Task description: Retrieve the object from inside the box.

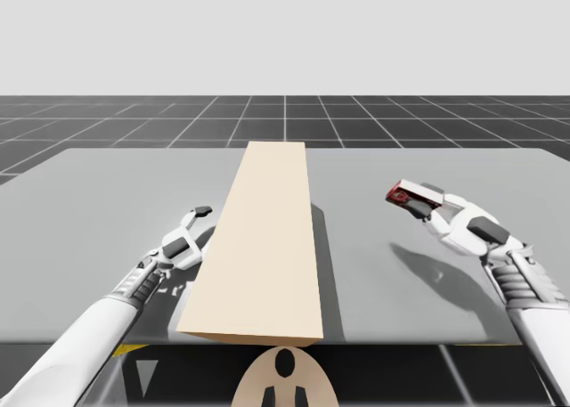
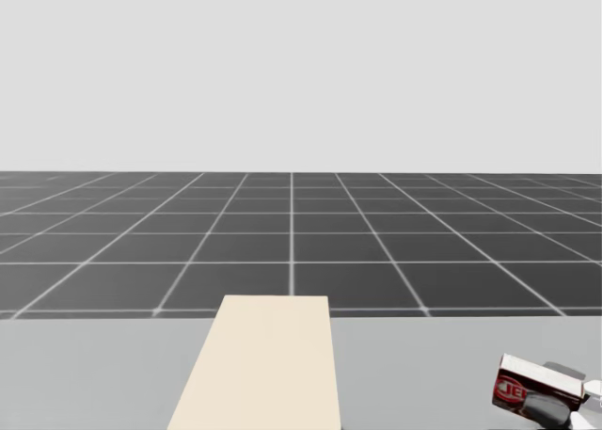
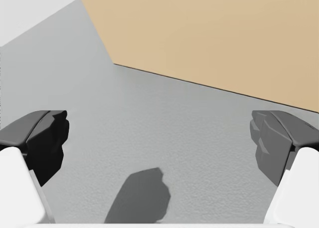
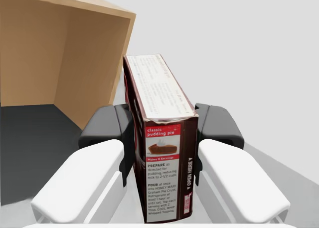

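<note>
High view: right tool (image 1: 424, 201) clamps red box (image 1: 400, 194), well apart from tan box (image 1: 263, 247); left tool (image 1: 199, 230) wide beside its edge.

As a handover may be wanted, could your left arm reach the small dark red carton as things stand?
Probably not directly: the tall tan box stands between my open left gripper and the dark red carton, which my right gripper holds beyond it.

The dark red carton (image 4: 167, 163) bears white lettering and a pie picture label.
</note>
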Motion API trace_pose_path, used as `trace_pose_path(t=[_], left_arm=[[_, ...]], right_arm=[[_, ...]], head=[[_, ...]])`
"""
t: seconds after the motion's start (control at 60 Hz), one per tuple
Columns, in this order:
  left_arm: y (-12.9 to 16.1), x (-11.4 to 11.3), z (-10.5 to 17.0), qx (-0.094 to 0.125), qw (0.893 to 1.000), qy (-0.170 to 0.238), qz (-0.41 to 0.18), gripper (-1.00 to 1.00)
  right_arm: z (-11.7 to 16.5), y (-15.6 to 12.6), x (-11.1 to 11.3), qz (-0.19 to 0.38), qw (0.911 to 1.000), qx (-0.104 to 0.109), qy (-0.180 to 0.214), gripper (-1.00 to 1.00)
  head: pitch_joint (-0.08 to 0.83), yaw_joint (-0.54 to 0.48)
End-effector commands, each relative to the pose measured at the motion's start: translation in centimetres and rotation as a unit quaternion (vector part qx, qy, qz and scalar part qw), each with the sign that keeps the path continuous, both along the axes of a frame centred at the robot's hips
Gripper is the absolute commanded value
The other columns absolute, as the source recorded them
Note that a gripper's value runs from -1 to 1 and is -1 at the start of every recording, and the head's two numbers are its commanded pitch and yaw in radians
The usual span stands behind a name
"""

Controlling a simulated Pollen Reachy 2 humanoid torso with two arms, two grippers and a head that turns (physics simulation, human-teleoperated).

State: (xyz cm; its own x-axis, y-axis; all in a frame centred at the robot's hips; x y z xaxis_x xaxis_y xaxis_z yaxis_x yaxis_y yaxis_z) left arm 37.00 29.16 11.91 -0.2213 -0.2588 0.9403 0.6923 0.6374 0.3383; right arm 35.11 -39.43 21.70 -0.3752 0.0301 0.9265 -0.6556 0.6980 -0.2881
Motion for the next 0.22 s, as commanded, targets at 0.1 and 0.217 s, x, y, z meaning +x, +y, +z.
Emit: trace_pose_path(t=[0.1, 0.217], left_arm=[[0.3, -0.1, -0.2, 0.003, 1.000, 0.002, 0.006, -1.00], [0.3, -0.1, -0.2, 0.003, 1.000, 0.002, 0.006, -1.00]], right_arm=[[8.1, -0.9, 2.1, -0.042, 0.9930, 0.023, -0.108, 1.00], [11.3, -0.4, 2.2, -0.067, 0.9866, 0.021, -0.147, 1.00]], head=[[0.049, -0.02], [0.048, -0.02]])
